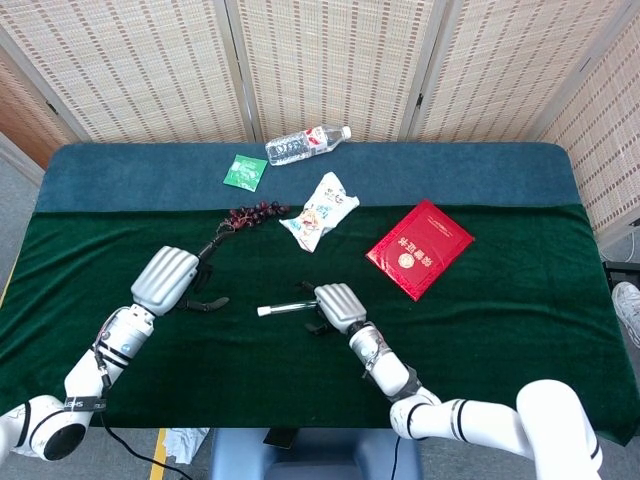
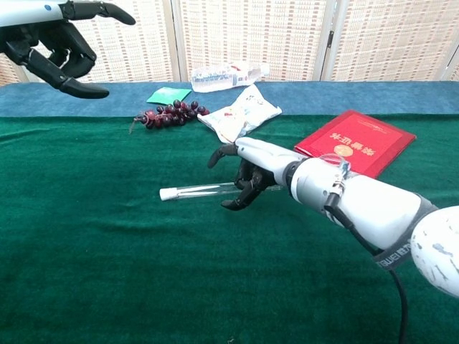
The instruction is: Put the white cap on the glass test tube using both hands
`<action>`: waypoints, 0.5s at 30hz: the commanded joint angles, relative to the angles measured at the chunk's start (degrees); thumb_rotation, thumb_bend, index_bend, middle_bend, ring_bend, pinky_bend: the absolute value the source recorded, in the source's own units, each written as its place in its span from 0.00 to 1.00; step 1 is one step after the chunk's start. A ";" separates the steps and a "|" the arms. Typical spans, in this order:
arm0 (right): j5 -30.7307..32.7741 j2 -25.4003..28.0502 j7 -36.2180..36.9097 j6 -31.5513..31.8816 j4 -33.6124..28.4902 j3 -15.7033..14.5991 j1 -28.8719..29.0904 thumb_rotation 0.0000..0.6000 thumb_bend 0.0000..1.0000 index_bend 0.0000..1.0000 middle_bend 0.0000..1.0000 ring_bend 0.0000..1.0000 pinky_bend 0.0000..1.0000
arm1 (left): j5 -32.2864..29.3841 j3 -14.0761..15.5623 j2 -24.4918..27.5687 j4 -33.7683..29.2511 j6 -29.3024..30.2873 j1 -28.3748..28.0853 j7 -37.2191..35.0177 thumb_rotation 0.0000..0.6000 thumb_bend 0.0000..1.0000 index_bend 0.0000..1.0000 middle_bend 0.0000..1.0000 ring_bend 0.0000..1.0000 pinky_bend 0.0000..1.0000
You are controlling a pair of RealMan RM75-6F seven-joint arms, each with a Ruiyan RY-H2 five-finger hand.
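Note:
The glass test tube (image 2: 208,190) lies level just over the green cloth, its white cap (image 2: 166,193) on the left end. My right hand (image 2: 249,179) curls around the tube's right end, with the thumb in front and one finger lifted off. From the head view the test tube (image 1: 288,308) and its white cap (image 1: 263,311) stick out to the left of the right hand (image 1: 336,305). My left hand (image 1: 168,278) hovers well to the left of the tube. In the chest view the left hand (image 2: 54,36) is raised, its fingers loosely curled and holding nothing.
Behind the tube are a bunch of dark grapes (image 1: 255,212), a snack packet (image 1: 320,210) and a red booklet (image 1: 420,247). Further back on the blue cloth (image 1: 450,170) lie a water bottle (image 1: 305,144) and a green sachet (image 1: 244,171).

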 commanded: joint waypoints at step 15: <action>-14.63 31.67 -1.43 23.85 -22.66 -4.72 -18.65 1.00 0.46 0.34 0.40 0.50 0.47 | -9.65 3.09 3.39 4.34 9.34 11.13 4.46 0.89 0.27 0.18 0.46 0.35 0.35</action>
